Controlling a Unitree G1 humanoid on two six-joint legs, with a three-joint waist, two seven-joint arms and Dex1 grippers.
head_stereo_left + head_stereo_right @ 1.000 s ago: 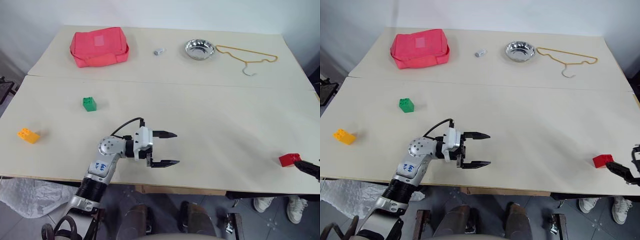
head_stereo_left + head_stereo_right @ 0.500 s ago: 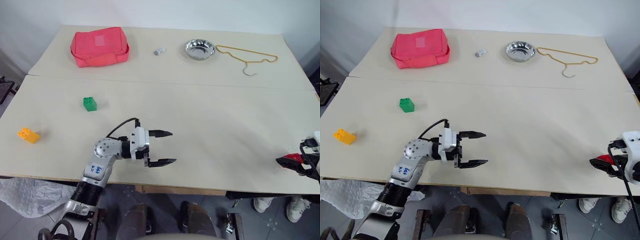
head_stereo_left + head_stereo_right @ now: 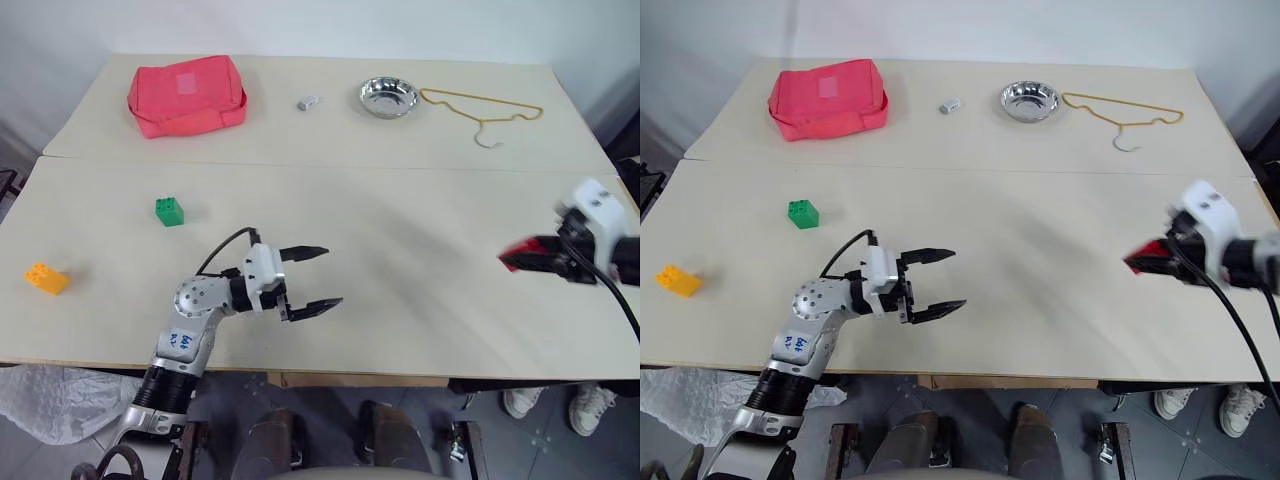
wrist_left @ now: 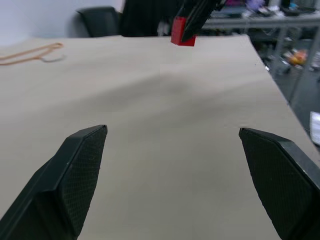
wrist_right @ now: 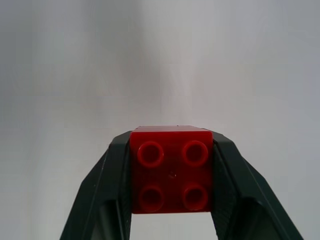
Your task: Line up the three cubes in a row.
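Note:
My right gripper (image 3: pixel 518 257) is shut on the red cube (image 5: pixel 171 168) and holds it above the table's right side; the cube also shows in the left wrist view (image 4: pixel 179 36). The green cube (image 3: pixel 169 211) sits on the left part of the table. Near the left edge lies the yellow-orange cube (image 3: pixel 47 278). My left gripper (image 3: pixel 315 277) stands open over the table's front, with nothing between its fingers, to the right of and nearer than the green cube.
At the back of the table (image 3: pixel 400 220) lie a pink pouch (image 3: pixel 186 96), a small grey metal piece (image 3: pixel 307 102), a steel bowl (image 3: pixel 389 97) and a yellow wire hanger (image 3: pixel 483 110). A seam runs across the table between back and front halves.
My right gripper closed on the red cube at the right front edge, lifted it and carried it left and inward over the table. The left gripper drifted slightly left, still open. The camera shifted.

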